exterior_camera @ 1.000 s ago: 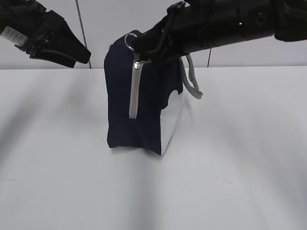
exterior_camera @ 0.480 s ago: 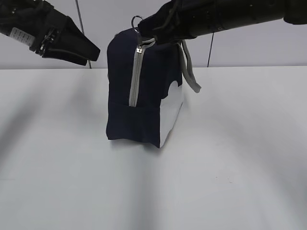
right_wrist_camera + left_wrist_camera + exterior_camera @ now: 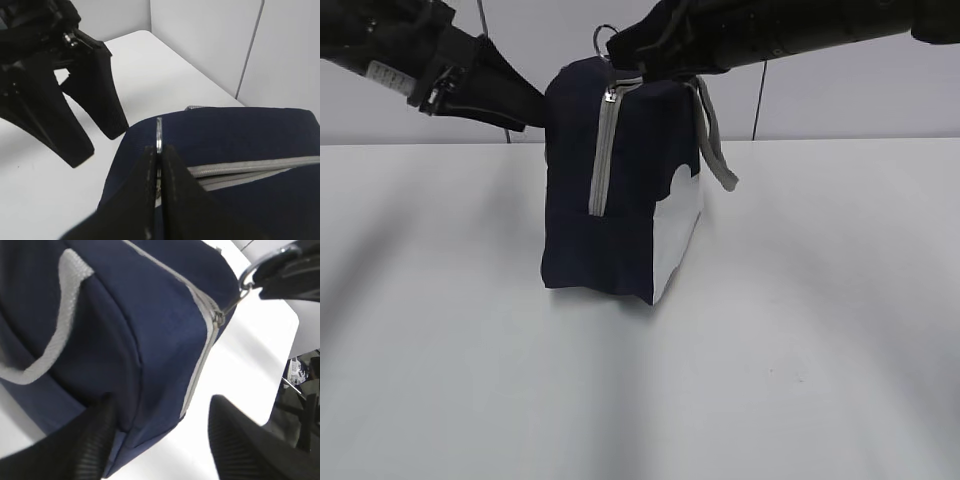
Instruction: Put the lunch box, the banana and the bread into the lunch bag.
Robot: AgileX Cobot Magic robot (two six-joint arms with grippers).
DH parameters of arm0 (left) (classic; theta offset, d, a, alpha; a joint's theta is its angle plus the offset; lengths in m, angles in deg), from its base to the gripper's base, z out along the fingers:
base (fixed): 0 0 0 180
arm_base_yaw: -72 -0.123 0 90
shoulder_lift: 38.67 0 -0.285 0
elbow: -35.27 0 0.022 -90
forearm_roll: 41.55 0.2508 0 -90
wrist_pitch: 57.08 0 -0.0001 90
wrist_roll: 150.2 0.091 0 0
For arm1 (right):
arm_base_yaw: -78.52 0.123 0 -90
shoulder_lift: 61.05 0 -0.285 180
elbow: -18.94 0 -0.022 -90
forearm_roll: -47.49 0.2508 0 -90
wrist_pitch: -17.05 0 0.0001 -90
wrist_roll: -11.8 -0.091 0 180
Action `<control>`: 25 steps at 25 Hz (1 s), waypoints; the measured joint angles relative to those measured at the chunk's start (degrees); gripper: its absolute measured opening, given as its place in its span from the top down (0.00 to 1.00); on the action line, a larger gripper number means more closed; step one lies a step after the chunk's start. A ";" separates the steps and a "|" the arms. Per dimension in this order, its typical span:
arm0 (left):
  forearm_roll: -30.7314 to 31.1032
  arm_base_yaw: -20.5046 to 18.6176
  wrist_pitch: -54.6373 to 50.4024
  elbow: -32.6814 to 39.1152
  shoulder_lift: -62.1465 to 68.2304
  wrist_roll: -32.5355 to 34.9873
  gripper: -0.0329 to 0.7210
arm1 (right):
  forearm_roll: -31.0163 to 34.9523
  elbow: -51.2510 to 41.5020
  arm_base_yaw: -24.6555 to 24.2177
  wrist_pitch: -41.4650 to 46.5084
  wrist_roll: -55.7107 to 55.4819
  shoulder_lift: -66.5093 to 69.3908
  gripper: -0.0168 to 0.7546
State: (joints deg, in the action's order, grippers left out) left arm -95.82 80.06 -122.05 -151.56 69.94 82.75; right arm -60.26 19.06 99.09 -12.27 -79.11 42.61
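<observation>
The navy lunch bag [image 3: 620,190] stands upright in the middle of the table, its grey zipper [image 3: 600,160] running down the near end. My right gripper [image 3: 620,48] reaches across from the upper right and is shut on the ring zipper pull [image 3: 159,131] at the bag's top. My left gripper [image 3: 525,105] is open at the bag's upper left. In the left wrist view [image 3: 164,402] one finger [image 3: 92,440] lies against the bag's side [image 3: 125,315] and the other stands clear over the table. The lunch box, banana and bread are out of view.
The white table [image 3: 800,350] spreads around the bag. A grey webbing handle [image 3: 715,140] hangs on the bag's right side. A pale panelled wall [image 3: 820,110] runs along the back edge of the table.
My right gripper has lifted the ring pull, so the bag's top stands higher and straighter. My left gripper has moved right, up to the bag's left side.
</observation>
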 joint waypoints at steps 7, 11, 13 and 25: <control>-0.26 2.43 2.94 0.00 3.13 1.11 0.41 | 0.00 0.00 0.00 -1.08 -0.64 0.00 1.00; -0.26 2.77 3.47 0.00 3.85 1.22 0.49 | 0.00 0.00 0.00 -1.08 -0.89 0.00 1.00; -0.39 2.77 3.47 0.00 3.92 1.22 0.57 | 0.00 0.00 0.00 -1.08 -0.89 0.00 1.00; -2.22 2.77 3.77 0.00 4.11 1.22 0.92 | 0.00 0.00 0.00 -1.08 -1.38 0.00 1.00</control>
State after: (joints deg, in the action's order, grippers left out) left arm -98.04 82.83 -118.28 -151.56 74.05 83.97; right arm -60.26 19.06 99.09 -13.34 -80.49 42.61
